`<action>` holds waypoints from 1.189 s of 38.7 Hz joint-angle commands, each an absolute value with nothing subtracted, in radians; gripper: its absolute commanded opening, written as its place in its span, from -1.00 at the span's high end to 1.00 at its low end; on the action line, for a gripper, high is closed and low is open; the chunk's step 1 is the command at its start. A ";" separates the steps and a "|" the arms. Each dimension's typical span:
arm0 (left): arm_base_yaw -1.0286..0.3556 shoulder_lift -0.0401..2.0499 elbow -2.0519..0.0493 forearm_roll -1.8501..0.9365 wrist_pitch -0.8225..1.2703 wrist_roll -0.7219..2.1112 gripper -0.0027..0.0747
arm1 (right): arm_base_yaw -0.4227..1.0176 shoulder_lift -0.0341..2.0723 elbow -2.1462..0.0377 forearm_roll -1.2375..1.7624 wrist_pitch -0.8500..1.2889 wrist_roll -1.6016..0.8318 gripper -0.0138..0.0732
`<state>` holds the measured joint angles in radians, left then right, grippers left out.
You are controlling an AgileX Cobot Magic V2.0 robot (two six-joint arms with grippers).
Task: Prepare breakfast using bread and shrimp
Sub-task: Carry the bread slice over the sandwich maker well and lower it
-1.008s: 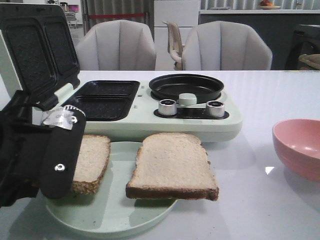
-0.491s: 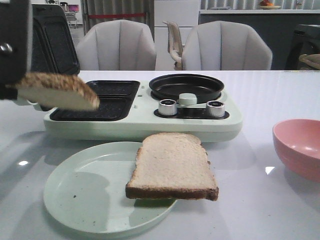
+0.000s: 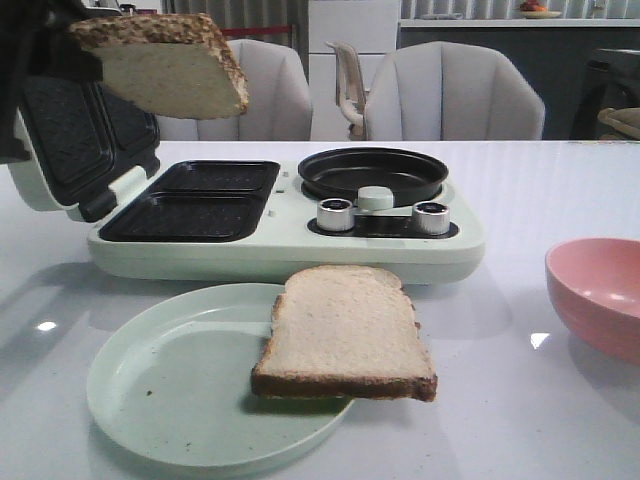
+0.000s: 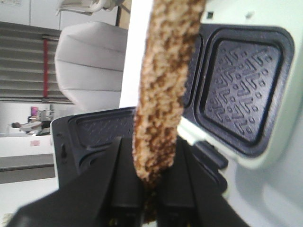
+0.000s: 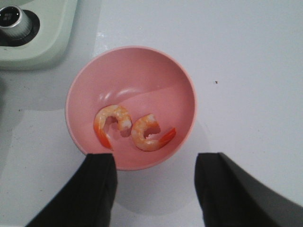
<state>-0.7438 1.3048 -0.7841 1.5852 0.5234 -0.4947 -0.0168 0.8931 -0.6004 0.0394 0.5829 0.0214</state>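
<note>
left gripper [image 4: 150, 208] pinching bread slice [image 3: 165, 65], no legible writing

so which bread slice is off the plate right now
The slice clamped in the left gripper, held in the air above the sandwich maker. The other slice lies on the green plate.

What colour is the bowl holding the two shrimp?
Pink: the round bowl shows best in the right wrist view.
</note>
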 commanded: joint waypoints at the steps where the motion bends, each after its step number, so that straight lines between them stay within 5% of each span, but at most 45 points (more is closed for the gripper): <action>1: -0.686 1.350 -0.884 1.626 0.476 -0.510 0.67 | -0.020 0.887 -0.634 0.035 0.524 0.017 -0.43; 26: -0.443 1.840 -1.410 1.627 0.283 -0.508 0.67 | -0.020 0.887 -0.634 0.035 0.524 0.017 -0.43; 46: -0.371 2.002 -1.484 1.627 0.283 -0.502 0.67 | -0.020 0.887 -0.634 0.035 0.524 0.017 -0.43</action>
